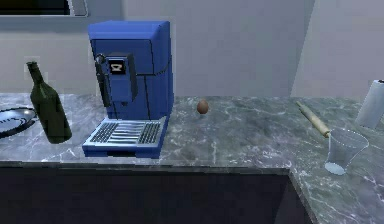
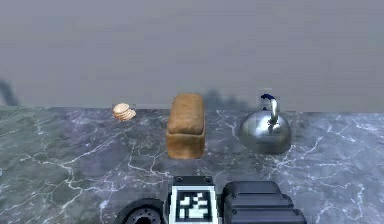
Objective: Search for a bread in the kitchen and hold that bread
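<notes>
Brown brick-shaped bread loaf (image 2: 186,125) lies end-on on the grey marbled counter (image 2: 60,165), between a small tan round item (image 2: 124,112) and a shiny metal kettle (image 2: 266,130). Likely light, soft and crushable, so take it gently across the narrow width at mid-length. The gripper (image 2: 148,214) is probably the dark shape at the bottom edge; I cannot tell its finger state or whether it holds anything.
</notes>
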